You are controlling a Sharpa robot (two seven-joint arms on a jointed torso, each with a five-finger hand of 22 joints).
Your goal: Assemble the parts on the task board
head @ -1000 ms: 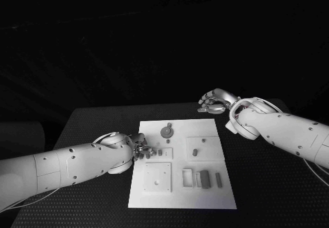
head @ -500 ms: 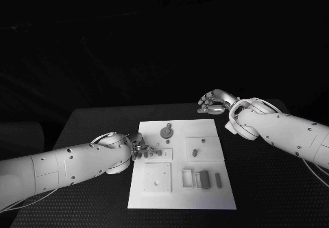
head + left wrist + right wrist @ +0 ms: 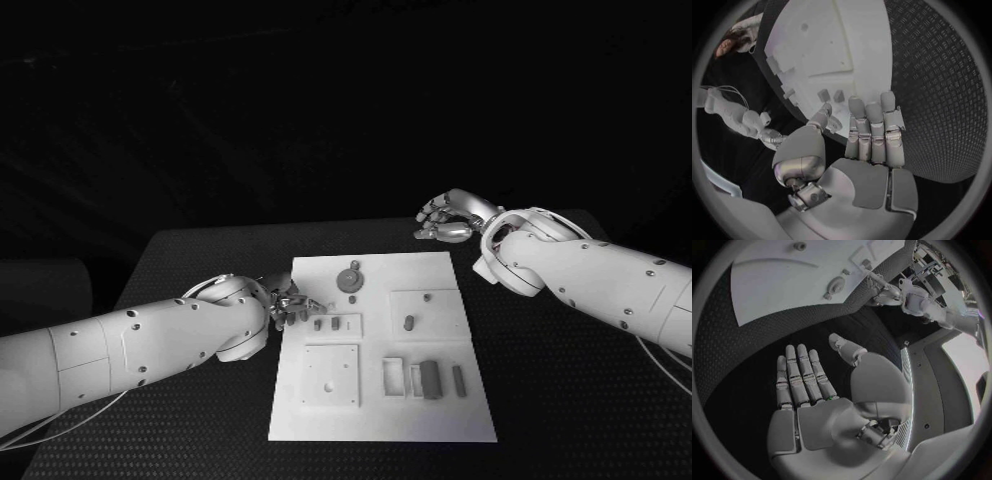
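Observation:
The white task board (image 3: 378,400) lies in the middle of the black table. On it are a round grey part (image 3: 351,275) near the far end, two small grey parts (image 3: 327,323) on a raised block by the left edge, an oval part (image 3: 408,322) and several grey bars (image 3: 430,378) toward the near right. My left hand (image 3: 293,304) hovers at the board's left edge beside the two small parts (image 3: 831,95); its fingers (image 3: 873,125) are stretched out and hold nothing. My right hand (image 3: 450,216) hangs past the board's far right corner, palm (image 3: 817,405) bare.
Black textured table (image 3: 562,380) surrounds the board on all sides. A square raised plate (image 3: 332,375) sits at the board's near left. The right wrist view shows the board (image 3: 779,290) and my left hand (image 3: 887,293) at its edge.
My left hand has drifted a little toward the far end along the board's left edge. The right arm has stayed where it was.

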